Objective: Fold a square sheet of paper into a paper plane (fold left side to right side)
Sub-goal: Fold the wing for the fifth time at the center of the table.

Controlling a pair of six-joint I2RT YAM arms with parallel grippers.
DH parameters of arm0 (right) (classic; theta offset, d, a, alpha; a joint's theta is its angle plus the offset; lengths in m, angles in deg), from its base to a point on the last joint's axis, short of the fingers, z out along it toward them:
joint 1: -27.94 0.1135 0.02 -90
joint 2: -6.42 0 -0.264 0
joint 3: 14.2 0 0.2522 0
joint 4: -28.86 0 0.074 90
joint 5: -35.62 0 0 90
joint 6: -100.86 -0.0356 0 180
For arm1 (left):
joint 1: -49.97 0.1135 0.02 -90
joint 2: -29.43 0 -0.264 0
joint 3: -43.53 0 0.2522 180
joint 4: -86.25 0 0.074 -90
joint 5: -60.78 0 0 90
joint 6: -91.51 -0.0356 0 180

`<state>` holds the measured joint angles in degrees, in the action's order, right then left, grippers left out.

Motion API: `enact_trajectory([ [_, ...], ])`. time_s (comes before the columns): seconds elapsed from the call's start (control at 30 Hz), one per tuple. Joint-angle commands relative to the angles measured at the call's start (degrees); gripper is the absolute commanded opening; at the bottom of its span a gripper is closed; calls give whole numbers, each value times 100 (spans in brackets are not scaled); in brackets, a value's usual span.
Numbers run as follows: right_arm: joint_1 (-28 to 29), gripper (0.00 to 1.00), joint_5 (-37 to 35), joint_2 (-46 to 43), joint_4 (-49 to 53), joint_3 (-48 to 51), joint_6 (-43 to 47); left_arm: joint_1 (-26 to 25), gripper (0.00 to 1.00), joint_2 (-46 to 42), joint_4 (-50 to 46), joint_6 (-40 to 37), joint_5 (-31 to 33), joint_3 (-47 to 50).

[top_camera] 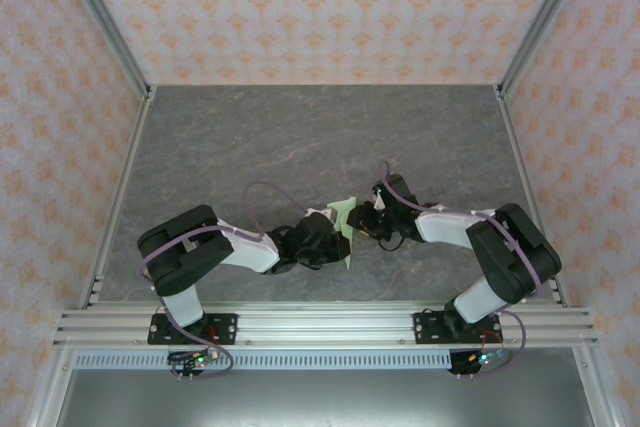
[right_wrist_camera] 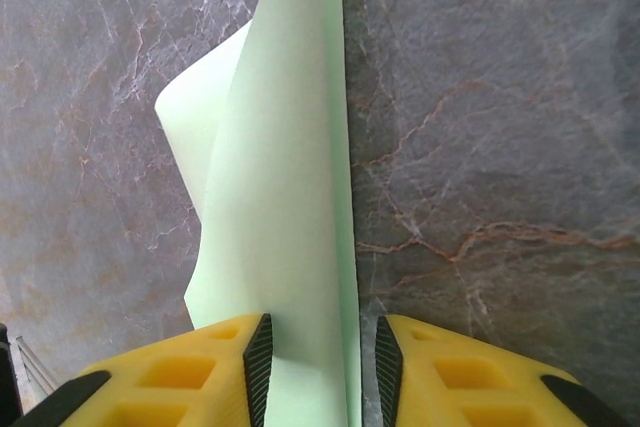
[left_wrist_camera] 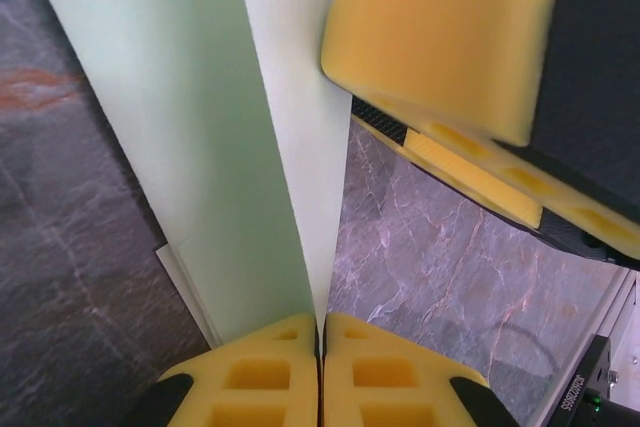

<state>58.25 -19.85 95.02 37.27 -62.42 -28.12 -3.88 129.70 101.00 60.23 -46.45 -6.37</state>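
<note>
- The square sheet of paper [top_camera: 346,215] is off the flat and stands folded above the middle of the grey table [top_camera: 300,137], nearer its front edge, between the two grippers.
- The left gripper [left_wrist_camera: 320,379] has its yellow fingers [left_wrist_camera: 260,387] pressed together, and the lower edge of the sheet is pinched in the seam between them.
- In the left wrist view the paper rises from that pinch as two pale green layers that spread apart farther from the fingers.
- The right gripper [right_wrist_camera: 320,372] has its jaws partly apart, with the sheet running through the gap between them.
- In the right wrist view the paper lies against the left-hand pad, and a thin strip of table shows between its straight edge and the right-hand pad.
- Beyond the right gripper's fingers the sheet's far corner curls over to the left.
- From above, the left gripper [top_camera: 322,239] is at the paper's left and near side, and the right gripper [top_camera: 368,219] is just to its right.
</note>
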Motion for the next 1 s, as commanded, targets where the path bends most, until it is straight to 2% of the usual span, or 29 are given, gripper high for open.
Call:
enact_trajectory([
  [0.0, 55, 35, -27, 175, 102, -196, -22, 17, 8, 91, 101, 82, -8, 73],
  [0.23, 74, 34, -100, 387, 384, -289, 38, 19, 17, -1, 23, 9, -18, 36],
  [0.6, 73, 34, -95, 483, 435, -298, 78, 153, 34, -665, -364, -200, 45, 186],
  [0.77, 73, 33, -56, 466, 427, -307, 79, 456, 41, -1173, -588, -218, 13, 412],
  [0.97, 73, 33, -33, 482, 431, -325, 110, 990, 41, -1168, -605, -212, -575, 268],
])
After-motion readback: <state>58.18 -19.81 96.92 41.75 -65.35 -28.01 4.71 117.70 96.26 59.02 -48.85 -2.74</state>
